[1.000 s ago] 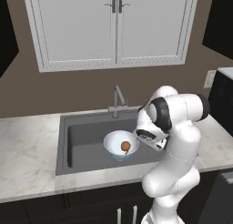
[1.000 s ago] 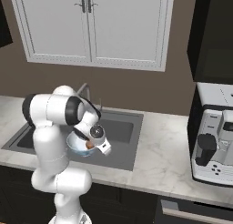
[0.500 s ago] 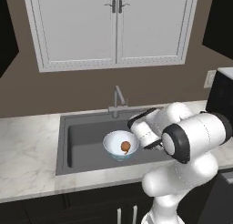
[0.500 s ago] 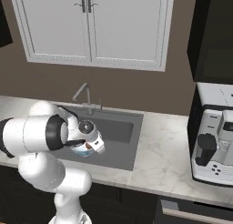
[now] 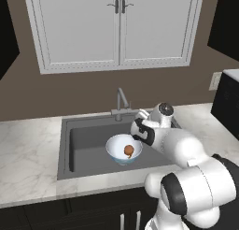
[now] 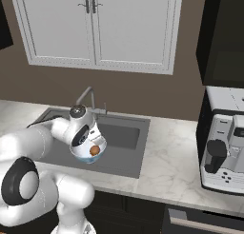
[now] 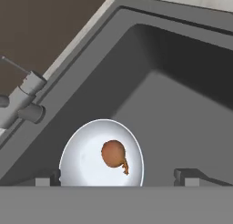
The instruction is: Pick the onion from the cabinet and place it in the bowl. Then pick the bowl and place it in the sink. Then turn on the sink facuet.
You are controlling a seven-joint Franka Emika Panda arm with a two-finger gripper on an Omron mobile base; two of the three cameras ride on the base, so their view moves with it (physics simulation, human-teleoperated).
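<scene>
The bowl (image 5: 116,152), white inside, rests on the floor of the dark sink (image 5: 88,140), with the orange-brown onion (image 5: 128,150) lying in it. My gripper (image 5: 137,139) hovers just above the bowl's right rim, open and holding nothing. In the hand view the bowl (image 7: 86,161) and onion (image 7: 113,154) lie below the gripper (image 7: 116,180), whose fingertips (image 7: 186,176) stand far apart. The sink facuet (image 5: 120,102) rises behind the basin, and no water shows. From the right, the bowl (image 6: 85,154) and onion (image 6: 95,150) sit under my hand, with the sink facuet (image 6: 86,95) beyond.
Closed white cabinet doors (image 5: 119,28) hang above the sink. Marble counter (image 5: 28,154) flanks the basin on both sides. A coffee machine (image 6: 224,142) stands on the right counter (image 6: 171,157). My own arm bends over the sink's right front edge.
The hand has lifted slightly off the bowl's right rim while the elbow swung low towards the camera. The bowl with the onion has stayed put in the sink.
</scene>
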